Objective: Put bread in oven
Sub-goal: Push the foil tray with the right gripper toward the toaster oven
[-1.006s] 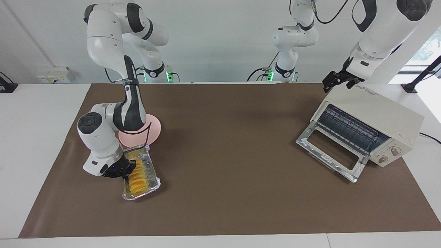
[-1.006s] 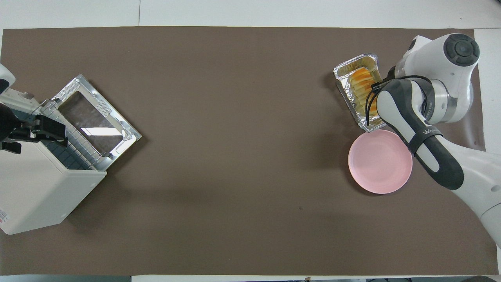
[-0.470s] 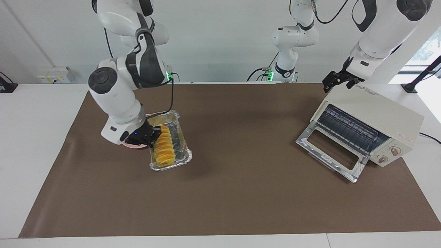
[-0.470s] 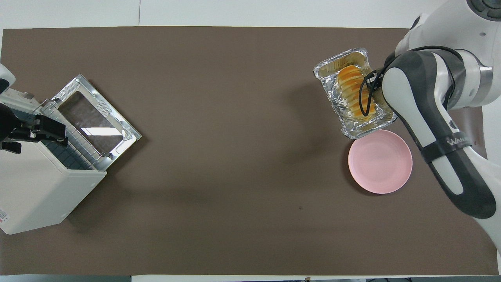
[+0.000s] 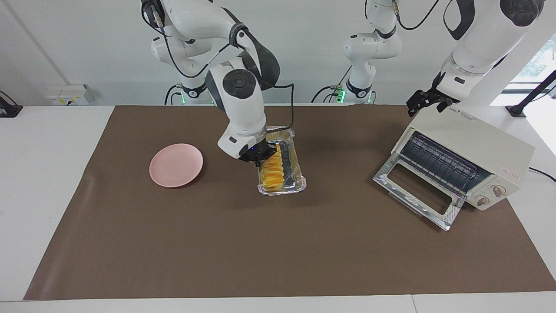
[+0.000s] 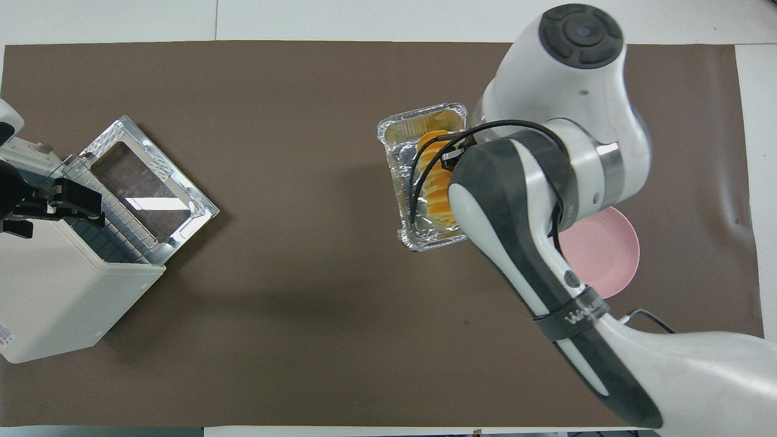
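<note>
In the facing view, the foil tray (image 5: 282,167) hangs in the air over the middle of the brown mat (image 5: 278,243), and the bread (image 5: 273,167), a ridged row of yellow-orange slices, lies inside it along its length. The right hand (image 5: 260,158) is closed on the tray's long rim at the side toward the right arm's end of the surface, carrying tray and bread together. The pink plate (image 5: 176,165) sits on the mat toward the right arm's end, apart from the tray. The oven (image 5: 473,154) stands at the left arm's end, its glass door (image 5: 417,191) dropped open and the wire rack (image 5: 438,163) showing inside; the mat between tray and oven carries nothing. The left hand (image 5: 428,102) sits at the oven's top corner nearest the robots; its fingers are open. In the overhead view, the right arm covers one long side of the tray (image 6: 403,182), the bread (image 6: 434,176) shows beside the arm, the plate (image 6: 607,255) is half hidden under it, and the oven (image 6: 67,291) and its open door (image 6: 152,185) lie at the left arm's end with the left hand (image 6: 54,203) over the rack's edge.
</note>
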Robot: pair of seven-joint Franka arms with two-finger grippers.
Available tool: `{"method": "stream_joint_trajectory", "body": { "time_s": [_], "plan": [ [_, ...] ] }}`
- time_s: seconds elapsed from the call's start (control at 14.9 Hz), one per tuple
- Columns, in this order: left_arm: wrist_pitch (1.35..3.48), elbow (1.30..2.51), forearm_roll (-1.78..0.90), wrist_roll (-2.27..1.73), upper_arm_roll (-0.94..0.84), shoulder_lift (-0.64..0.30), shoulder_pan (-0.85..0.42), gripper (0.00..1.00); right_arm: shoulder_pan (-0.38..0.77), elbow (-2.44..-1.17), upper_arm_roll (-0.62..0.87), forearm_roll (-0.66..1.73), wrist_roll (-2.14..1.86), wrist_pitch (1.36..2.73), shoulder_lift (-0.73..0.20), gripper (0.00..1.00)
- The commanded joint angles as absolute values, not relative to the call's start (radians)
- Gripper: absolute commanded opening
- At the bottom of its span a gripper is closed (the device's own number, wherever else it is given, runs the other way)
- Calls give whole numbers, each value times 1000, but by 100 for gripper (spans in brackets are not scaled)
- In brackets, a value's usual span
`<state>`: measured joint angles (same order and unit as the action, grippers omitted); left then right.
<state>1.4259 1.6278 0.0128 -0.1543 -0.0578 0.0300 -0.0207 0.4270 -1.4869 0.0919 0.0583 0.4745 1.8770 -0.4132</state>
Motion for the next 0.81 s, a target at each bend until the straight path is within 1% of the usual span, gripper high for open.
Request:
{"method": "stream_joint_trajectory", "body": {
  "time_s": [0.0,0.13,0.34,0.47,0.54,0.74],
  "plan": [
    [1422,1643,-3,-153,-51,52,-23,100,478,-1572,87,72,601,2034,-440,0],
    [1424,1643,-3,-155,-51,52,-23,100,486,-1624,87,72,609,2115,-448,0],
    [1422,1643,-3,-155,-51,52,-23,100,503,-1667,87,72,639,2183,-452,0],
    [1422,1644,-3,-155,-51,52,-23,100,509,-1735,87,69,640,2277,-446,0],
    [1424,1643,-3,-155,-51,52,-23,100,514,-1753,87,69,638,2301,-443,0],
    [1424,1643,-3,-153,-51,52,-23,100,526,-1756,87,69,627,2306,-442,0]
  ]
}}
